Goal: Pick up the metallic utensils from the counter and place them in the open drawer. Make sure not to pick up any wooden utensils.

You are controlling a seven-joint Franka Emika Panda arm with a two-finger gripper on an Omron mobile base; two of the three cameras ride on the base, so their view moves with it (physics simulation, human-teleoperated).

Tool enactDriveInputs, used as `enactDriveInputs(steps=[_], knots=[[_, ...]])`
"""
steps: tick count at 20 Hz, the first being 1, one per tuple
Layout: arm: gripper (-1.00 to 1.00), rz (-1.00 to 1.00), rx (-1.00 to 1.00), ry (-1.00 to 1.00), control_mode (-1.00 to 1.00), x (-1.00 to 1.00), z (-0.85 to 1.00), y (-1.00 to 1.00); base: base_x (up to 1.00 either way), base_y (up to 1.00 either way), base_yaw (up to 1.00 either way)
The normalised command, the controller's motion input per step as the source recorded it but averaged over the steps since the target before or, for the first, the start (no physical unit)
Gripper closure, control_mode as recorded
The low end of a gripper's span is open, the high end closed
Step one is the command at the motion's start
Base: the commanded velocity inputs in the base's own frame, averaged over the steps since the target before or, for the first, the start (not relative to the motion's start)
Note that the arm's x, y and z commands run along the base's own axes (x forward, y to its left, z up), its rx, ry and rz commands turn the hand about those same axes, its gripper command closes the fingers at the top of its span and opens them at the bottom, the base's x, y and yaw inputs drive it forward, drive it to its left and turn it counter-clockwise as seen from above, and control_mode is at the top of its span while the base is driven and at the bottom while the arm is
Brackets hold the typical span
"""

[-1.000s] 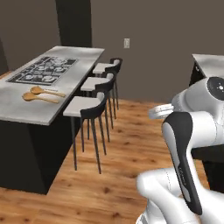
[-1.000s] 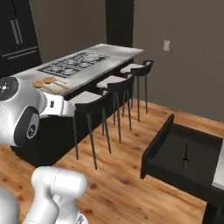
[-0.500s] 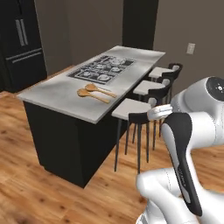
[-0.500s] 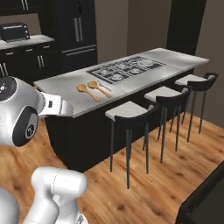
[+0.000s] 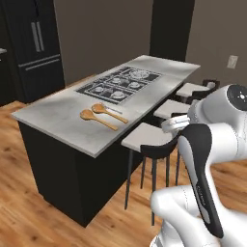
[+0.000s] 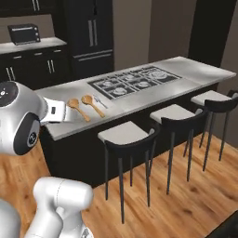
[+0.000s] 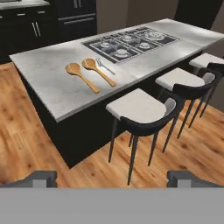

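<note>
Hand (image 7: 112, 178): fingers spread wide, empty, held in the air well short of the worktop (image 7: 52, 74), with floor and stools below it. Worktop: pale grey marbled slab on a black base, a black gas cooktop (image 7: 131, 43) set into it. Wooden spoons (image 7: 89, 72): two, light brown, lying side by side on the slab near the cooktop's corner, bowls toward the far edge, handles running toward the stool side. Fork (image 7: 105, 66): small, thin, silver-grey, lying just beside the spoon nearer the cooktop, between that spoon and the burners; whether they touch cannot be told. Stools (image 7: 142, 113): three, black-framed with pale seats, lined along the near side of the worktop, the first standing off to the right of the hand. Black refrigerator (image 6: 90, 35) and dark cabinets behind the worktop; a toaster oven (image 6: 24, 33) on the far grey counter. Wooden floor (image 7: 26, 148) all round.
</note>
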Motion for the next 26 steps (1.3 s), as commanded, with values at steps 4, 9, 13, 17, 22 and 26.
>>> enactDriveInputs(steps=[4,9,13,17,22,26], knots=[[-1.00,0.00,0.00,0.00,1.00,0.00,0.00,0.00,0.99,0.00,0.19],[-1.00,0.00,0.00,0.00,1.00,0.00,0.00,0.00,0.88,0.00,0.15],[-1.00,0.00,0.00,0.00,1.00,0.00,0.00,0.00,0.70,-0.03,0.10],[-1.00,0.00,0.00,0.00,1.00,0.00,0.00,0.00,0.67,-0.02,0.08],[-1.00,0.00,0.00,0.00,1.00,0.00,0.00,0.00,0.62,-0.01,0.05],[-1.00,0.00,0.00,0.00,1.00,0.00,0.00,0.00,0.59,-0.02,0.02]])
